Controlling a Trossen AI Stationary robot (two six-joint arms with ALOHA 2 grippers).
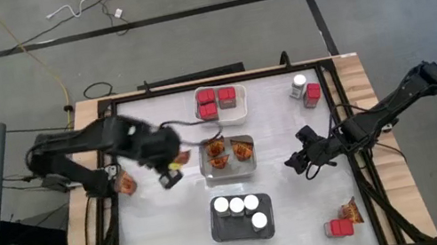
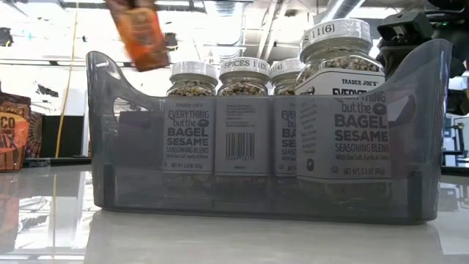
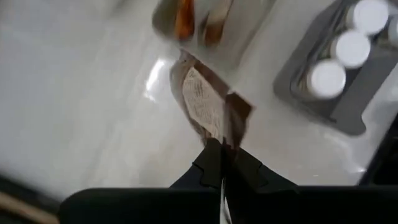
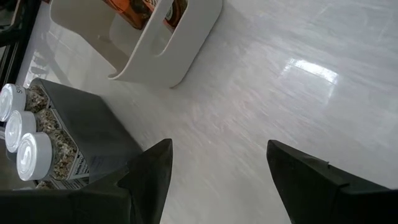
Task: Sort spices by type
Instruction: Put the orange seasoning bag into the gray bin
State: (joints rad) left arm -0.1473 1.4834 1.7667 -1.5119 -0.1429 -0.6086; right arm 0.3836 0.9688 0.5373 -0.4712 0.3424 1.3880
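Note:
My left gripper (image 1: pixel 174 170) hangs above the table left of the middle, shut on an orange-brown crinkly packet (image 3: pixel 208 106), which the low view shows high in the air (image 2: pixel 139 33). Just right of it a clear tray (image 1: pixel 203 167) holds more packets. A white tray (image 1: pixel 244 114) at the far side holds red boxes. A dark grey tray (image 1: pixel 220 235) near the front holds several white-lidded jars (image 2: pixel 242 125). Another packet (image 1: pixel 126 185) lies at the table's left edge. My right gripper (image 1: pixel 302 163) waits open at the right, touching nothing. My left gripper pinches one end of the packet (image 3: pixel 227 138) between its two shut fingers (image 3: pixel 208 167). The fingers come from above, pointing steeply down. The packet reaches out beyond the fingertips, tilted and lifted clear of the table.
A jar (image 1: pixel 298 85) and a red box (image 1: pixel 313 95) stand at the far right corner. A red box (image 1: pixel 338 227) and a packet (image 1: pixel 349 210) lie at the near right corner. Bare tabletop lies between the trays and my right gripper (image 4: pixel 217 168).

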